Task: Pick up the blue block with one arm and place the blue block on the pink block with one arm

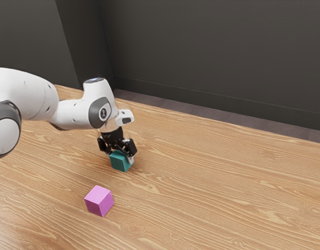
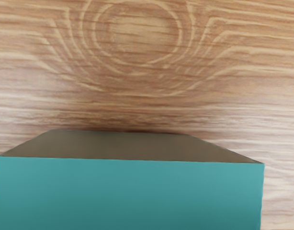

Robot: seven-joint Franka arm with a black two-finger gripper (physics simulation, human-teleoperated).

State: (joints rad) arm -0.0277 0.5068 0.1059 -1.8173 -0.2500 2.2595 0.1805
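Exterior view: gripper (image 1: 117, 150) low on the teal block (image 1: 121, 163), on the wooden table (image 1: 228, 177).
The white arm (image 1: 71, 112) reaches in from the exterior view's left, and its black gripper sits at the block's top. I cannot tell whether it is pinching the block or merely spread around it. The pink block (image 1: 99, 200) lies apart, nearer the camera. The wrist view has the teal block close beneath the hand.
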